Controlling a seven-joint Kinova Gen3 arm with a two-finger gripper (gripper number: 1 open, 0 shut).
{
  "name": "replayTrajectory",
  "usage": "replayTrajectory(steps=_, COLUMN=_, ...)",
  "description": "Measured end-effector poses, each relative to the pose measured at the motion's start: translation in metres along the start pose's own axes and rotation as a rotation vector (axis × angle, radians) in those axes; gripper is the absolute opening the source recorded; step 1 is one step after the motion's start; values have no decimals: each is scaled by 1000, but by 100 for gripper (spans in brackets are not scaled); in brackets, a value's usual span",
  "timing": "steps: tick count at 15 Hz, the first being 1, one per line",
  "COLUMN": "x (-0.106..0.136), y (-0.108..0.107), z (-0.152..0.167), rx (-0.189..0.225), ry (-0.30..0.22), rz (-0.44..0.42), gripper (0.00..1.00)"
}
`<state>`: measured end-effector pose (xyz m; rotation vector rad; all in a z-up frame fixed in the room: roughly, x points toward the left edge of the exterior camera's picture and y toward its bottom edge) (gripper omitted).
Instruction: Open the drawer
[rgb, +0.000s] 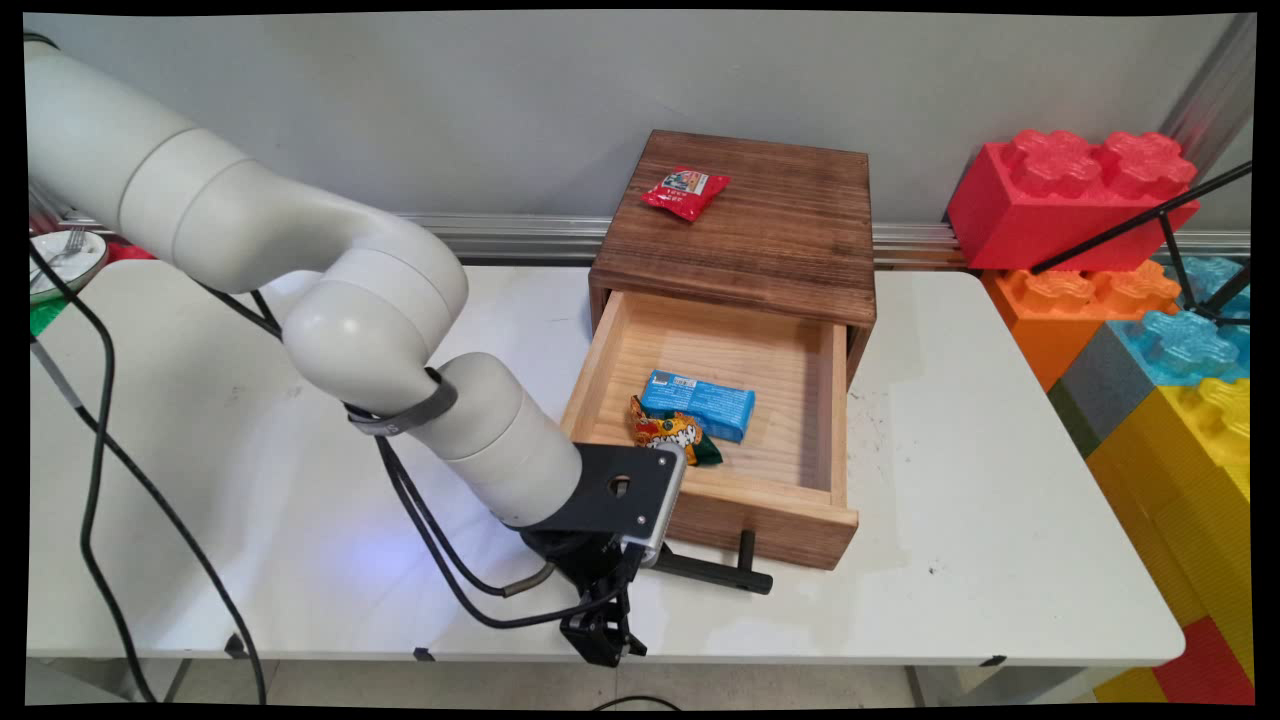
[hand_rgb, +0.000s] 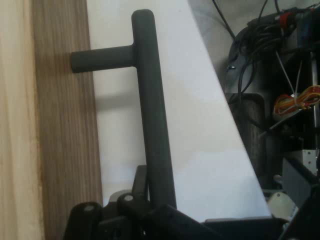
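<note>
Tool (rgb: 605, 640) low at the table (rgb: 1000, 520) edge, grip unclear, black handle (rgb: 715, 572) lying along the open drawer (rgb: 790, 520) front, snack packs (rgb: 695, 405) inside.

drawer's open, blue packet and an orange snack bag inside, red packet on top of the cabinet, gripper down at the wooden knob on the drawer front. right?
One thing is off: the drawer has no wooden knob. It has a black bar handle on a short post, as the hand view shows. The rest stands: blue packet and orange snack bag inside, red packet on top of the cabinet, gripper down at the handle.
</note>
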<state>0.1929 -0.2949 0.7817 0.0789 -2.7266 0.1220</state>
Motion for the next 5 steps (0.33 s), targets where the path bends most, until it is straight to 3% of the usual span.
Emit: replayTrajectory(steps=5, x=0, y=7, z=0, rx=-3, ry=4, rz=7, gripper=100)
